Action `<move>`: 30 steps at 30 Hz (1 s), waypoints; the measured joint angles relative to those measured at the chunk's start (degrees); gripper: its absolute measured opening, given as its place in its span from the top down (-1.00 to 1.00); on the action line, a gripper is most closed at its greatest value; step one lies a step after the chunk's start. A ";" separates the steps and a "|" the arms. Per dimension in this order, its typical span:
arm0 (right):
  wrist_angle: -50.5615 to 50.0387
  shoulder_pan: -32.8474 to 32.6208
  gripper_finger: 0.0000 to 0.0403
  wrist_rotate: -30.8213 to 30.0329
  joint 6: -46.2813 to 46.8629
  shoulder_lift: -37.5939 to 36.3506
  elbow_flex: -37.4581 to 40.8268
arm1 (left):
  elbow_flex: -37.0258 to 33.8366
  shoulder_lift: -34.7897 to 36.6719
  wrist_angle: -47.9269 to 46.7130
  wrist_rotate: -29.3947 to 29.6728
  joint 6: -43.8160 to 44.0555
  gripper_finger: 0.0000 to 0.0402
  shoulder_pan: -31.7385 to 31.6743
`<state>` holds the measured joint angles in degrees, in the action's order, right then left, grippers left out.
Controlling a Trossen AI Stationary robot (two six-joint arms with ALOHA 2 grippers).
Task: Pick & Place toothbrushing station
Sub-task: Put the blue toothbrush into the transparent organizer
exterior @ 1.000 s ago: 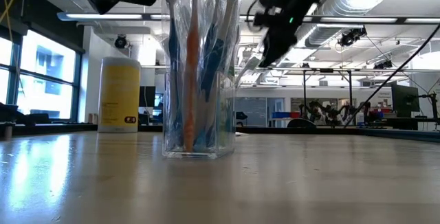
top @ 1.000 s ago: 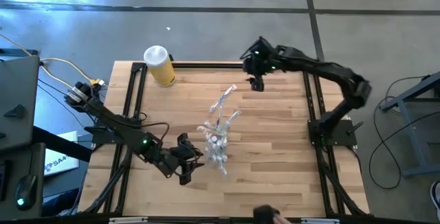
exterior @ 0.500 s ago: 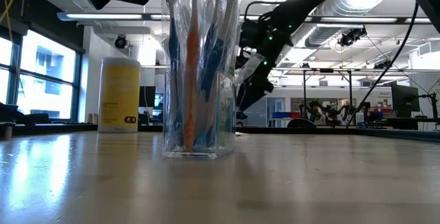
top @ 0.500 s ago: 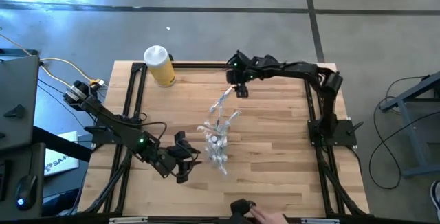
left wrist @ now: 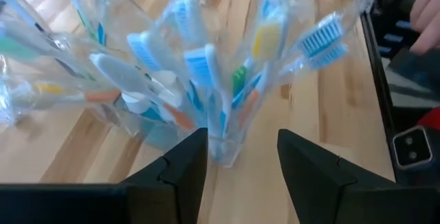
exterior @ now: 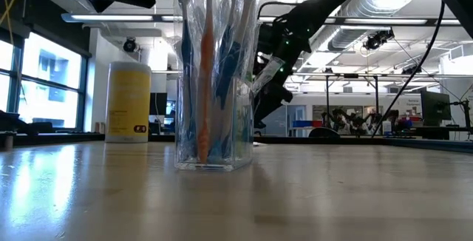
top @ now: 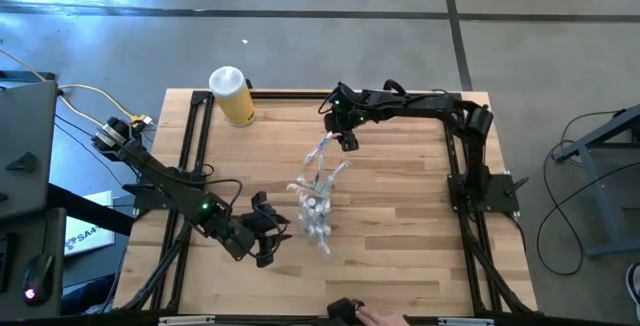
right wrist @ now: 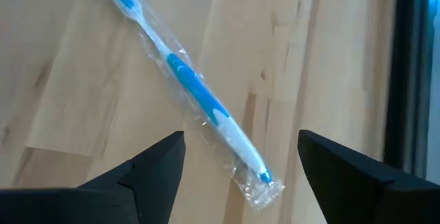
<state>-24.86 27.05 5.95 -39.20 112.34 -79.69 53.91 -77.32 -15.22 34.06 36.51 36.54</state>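
Two grippers open, right gripper [top: 347, 142] over wrapped toothbrush [right wrist: 196, 100], left gripper [top: 275, 238] beside cup [exterior: 214, 123]

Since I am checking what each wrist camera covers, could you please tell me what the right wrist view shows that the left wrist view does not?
Only the right wrist view shows a single wrapped blue toothbrush lying flat on the wood, framed by the open right gripper. Only the left wrist view shows the clear cup with its fanned wrapped toothbrushes, ahead of the open left gripper, and a person's hand. Both show the wooden table.
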 joint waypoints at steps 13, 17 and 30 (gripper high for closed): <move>-0.33 1.14 -0.37 -4.48 -0.26 7.84 -0.35 | 0.04 -0.04 2.46 2.65 5.82 0.14 -0.14; -0.03 1.40 -0.37 -4.54 -1.66 9.94 -0.40 | 0.04 -0.04 3.98 3.02 5.81 0.14 -0.14; -4.23 0.03 -0.17 -9.13 -4.18 10.07 -0.40 | 0.04 -0.09 4.35 2.70 4.96 0.14 -0.14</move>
<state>-29.09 27.08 -3.18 -43.38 122.41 -80.09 53.95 -77.41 -10.86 36.75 41.47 36.40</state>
